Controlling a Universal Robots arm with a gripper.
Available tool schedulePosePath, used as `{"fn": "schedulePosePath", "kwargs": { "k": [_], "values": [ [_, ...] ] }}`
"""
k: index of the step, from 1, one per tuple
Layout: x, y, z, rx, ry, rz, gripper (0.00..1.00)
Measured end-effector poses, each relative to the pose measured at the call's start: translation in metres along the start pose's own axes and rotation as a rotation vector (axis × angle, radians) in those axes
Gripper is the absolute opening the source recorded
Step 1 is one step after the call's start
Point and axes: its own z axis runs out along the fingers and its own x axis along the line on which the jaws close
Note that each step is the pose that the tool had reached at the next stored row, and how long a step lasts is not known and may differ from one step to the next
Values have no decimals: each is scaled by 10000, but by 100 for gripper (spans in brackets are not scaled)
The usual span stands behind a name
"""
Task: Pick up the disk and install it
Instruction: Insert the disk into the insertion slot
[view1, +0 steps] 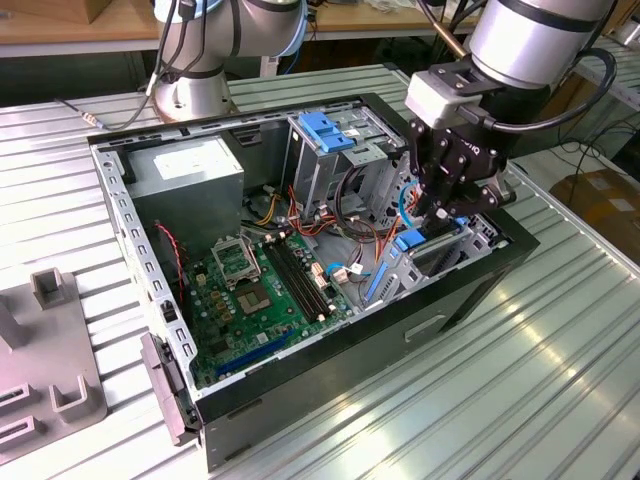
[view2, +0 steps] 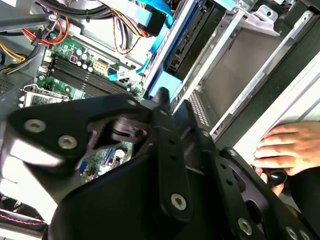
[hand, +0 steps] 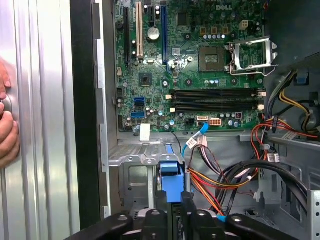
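A ribbed metal counter (view1: 560, 380) carries an open computer case (view1: 330, 370) near its middle. The arm (view1: 530, 40) reaches down into the case's end toward the exterior view's right. Its jaws are clamped on the blue-railed disk (view1: 411, 240), which stands on edge in the bay there. A person's hand (view2: 287, 147) is over the counter just beside the case.

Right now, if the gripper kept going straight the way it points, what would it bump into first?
Probably the disk: its blue end sits right ahead of the gripper. Whether they already touch is unclear.
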Motion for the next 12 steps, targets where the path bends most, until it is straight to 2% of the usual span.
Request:
{"fn": "schedulePosePath", "kwargs": {
  "k": [1,2,3,4,5,12],
  "values": [
    [0,0,1,0,-1,0,24],
    [0,0,1,0,0,1,18],
    [0,0,1,0,-1,0,18],
    [0,0,2,0,-2,0,12],
    [0,0,2,0,-1,0,10],
    [0,0,3,0,-1,1,10]
  ]
}}
